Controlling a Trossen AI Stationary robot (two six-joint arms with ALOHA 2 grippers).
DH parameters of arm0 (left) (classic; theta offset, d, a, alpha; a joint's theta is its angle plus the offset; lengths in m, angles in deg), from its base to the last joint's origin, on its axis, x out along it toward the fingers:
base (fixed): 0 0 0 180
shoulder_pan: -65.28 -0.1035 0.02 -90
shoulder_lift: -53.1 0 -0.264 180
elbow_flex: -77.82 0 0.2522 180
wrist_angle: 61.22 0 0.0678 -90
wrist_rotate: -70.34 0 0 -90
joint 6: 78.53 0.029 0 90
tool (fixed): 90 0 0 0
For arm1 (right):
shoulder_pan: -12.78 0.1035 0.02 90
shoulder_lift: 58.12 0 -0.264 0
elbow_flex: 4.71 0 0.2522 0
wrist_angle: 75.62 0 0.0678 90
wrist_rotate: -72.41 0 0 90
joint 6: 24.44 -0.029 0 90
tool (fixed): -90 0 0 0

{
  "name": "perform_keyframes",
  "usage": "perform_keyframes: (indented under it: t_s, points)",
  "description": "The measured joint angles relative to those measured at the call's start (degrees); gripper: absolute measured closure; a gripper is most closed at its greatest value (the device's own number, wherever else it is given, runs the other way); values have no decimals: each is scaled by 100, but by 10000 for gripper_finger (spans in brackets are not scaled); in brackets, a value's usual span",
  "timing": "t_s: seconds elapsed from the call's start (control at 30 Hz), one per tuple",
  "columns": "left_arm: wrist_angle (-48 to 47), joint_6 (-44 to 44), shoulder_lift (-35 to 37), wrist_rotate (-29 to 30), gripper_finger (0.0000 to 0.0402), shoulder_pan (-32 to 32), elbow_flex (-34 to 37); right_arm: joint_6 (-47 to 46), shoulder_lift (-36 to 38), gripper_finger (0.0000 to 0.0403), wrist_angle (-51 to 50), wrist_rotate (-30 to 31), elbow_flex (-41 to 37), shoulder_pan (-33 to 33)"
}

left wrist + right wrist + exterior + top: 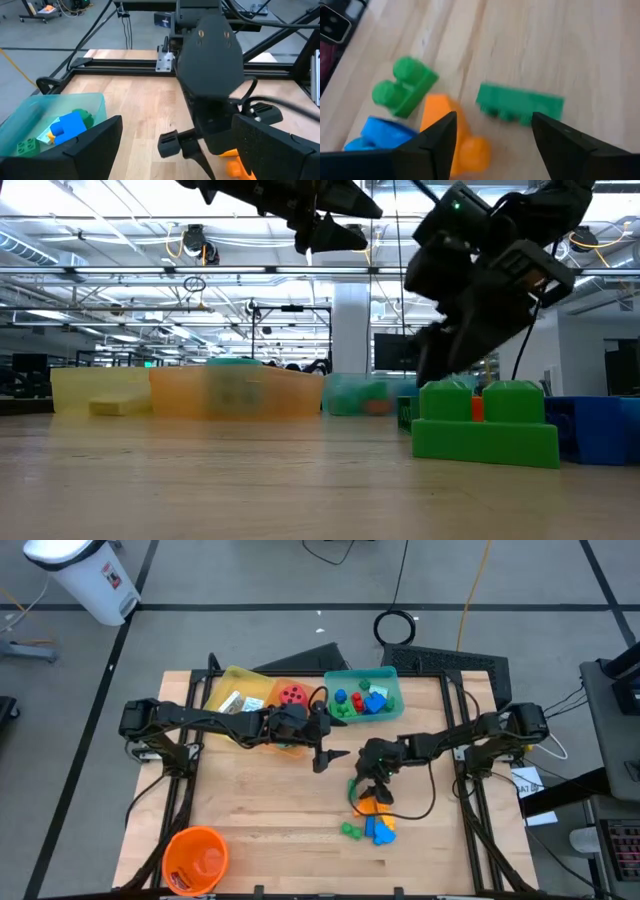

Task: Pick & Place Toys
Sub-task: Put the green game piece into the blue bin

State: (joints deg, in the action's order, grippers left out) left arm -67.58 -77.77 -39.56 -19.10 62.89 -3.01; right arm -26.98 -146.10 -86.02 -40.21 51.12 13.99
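A small heap of toys lies on the wood table, right of centre: an orange brick (pixel 452 137), a green two-stud brick (pixel 405 90), a long green brick (pixel 520 104) and a blue brick (pixel 380 134). My right gripper (pixel 495 120) hovers open just above this heap (pixel 372 820), slanting down, with the orange brick beside one fingertip. My left gripper (pixel 330 755) hangs open higher up, near the table's middle, holding nothing. More bricks (pixel 362 700) rest in the teal tray, and a red die (pixel 292 695) sits in the orange tray.
Three trays stand along the far edge: yellow (pixel 222 680), orange (pixel 272 690) and teal (pixel 392 680). An orange bucket (pixel 195 858) stands at the near left corner. Bare wood stretches between the bucket and the heap. The two arms' grippers are close together at mid-table.
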Motion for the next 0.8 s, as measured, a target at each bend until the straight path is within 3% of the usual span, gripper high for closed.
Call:
perform_keyframes:
  t_s: [0.13, 0.27, 0.37, 0.6, 0.8]
  points:
    - [2, 0, 0, 0, 23, 0, 0, 462, 10, 187, 453, 55, 8, 15]
    - [-11, -7, 0, 0, 23, 0, 0, 1476, -16, 193, 625, 869, 6, 167]
    - [-26, -12, 0, 0, 23, 3, 0, 1963, -234, 198, 648, 1037, -34, 287]
    - [-30, -24, 0, 0, 23, 11, 1, 2136, -849, 200, 1186, 1065, -26, 330]
    - [-61, -22, 0, 0, 23, 11, 2, 1939, -850, 200, 1182, 1661, -22, 129]
